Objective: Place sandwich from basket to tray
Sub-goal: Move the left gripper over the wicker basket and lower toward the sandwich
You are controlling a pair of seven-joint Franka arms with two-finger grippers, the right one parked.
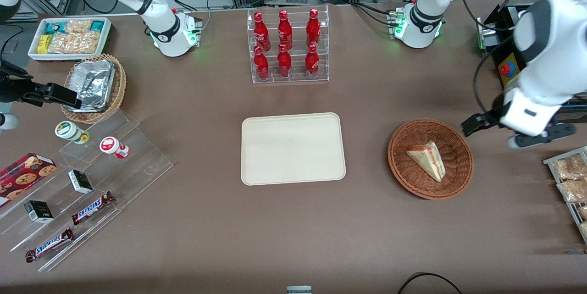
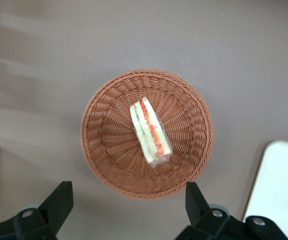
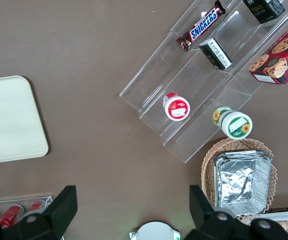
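My claw [image 2: 129, 207], spread wide above the round reddish-brown wicker basket [image 2: 104, 155]; it could crush the pale triangular sandwich [image 2: 149, 131], or tip the basket.

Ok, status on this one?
Gripper open, above the reddish-brown wicker basket. Triangular sandwich wedge lies in basket, untouched. Cream rectangular tray bare. Nothing in between.

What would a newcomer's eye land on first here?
Probably the red bottles in a clear rack, farther from the front camera than the bare tray. Next the sandwich lying in the basket beside the tray, with the open hand high above it.
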